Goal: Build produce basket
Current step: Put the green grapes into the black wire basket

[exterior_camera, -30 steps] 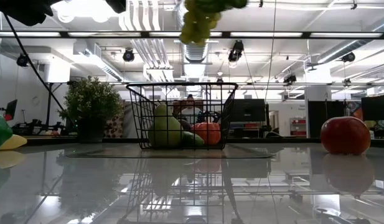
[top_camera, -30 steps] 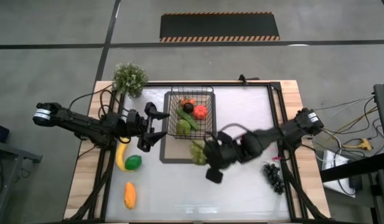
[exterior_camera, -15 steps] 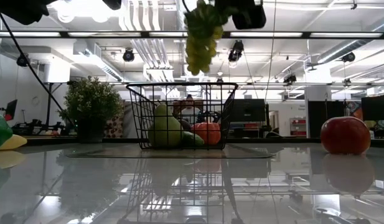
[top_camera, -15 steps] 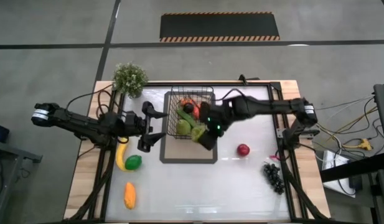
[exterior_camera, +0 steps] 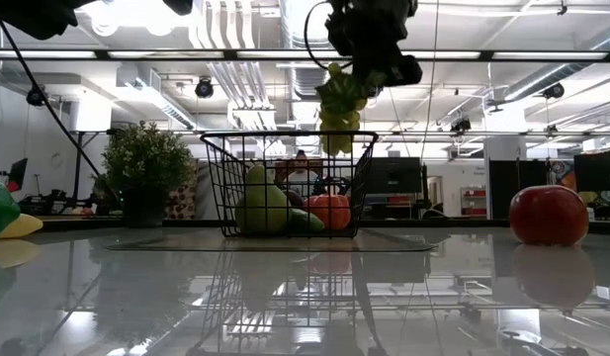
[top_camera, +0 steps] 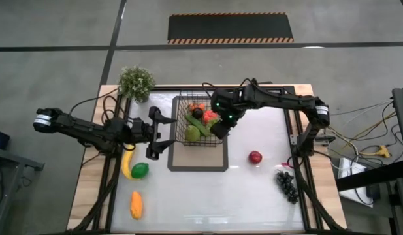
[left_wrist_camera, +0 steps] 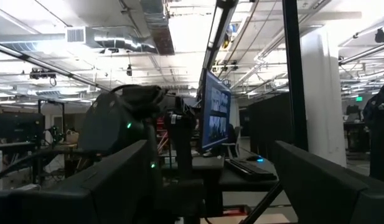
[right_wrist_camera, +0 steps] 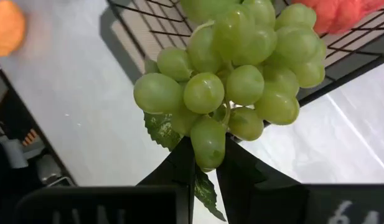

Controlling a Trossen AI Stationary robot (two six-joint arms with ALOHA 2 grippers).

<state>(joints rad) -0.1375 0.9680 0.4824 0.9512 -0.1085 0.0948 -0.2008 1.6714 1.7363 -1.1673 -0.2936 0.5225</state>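
The black wire basket (top_camera: 200, 121) stands on a dark-bordered mat (top_camera: 198, 160) and holds a green pear (exterior_camera: 260, 203), a tomato (exterior_camera: 329, 210) and other pieces. My right gripper (top_camera: 221, 124) is over the basket's right part, shut on a bunch of green grapes (right_wrist_camera: 235, 81), which also shows in the low view (exterior_camera: 339, 104). My left gripper (top_camera: 159, 134) is open and empty, left of the basket. On the table lie a banana (top_camera: 127, 163), a green fruit (top_camera: 140, 170), an orange piece (top_camera: 136, 204), a red apple (top_camera: 255, 157) and dark grapes (top_camera: 287, 185). My right gripper pinches the bunch's leafy stem end (right_wrist_camera: 204, 155) between its two fingers (right_wrist_camera: 179, 171). It comes from above. The bunch hangs below the fingers, clear of the table, its lower end (exterior_camera: 336, 143) about level with the basket's rim in the low view.
A potted plant (top_camera: 136, 81) stands at the table's far left corner. Free room lies on the table's near middle, between the orange piece and the dark grapes.
My right gripper has carried the green grapes from above the near middle of the table toward the far edge. It now stands over the basket's right part, and the bunch hangs lower in the low view. The red apple, hidden before by the arm, shows now.
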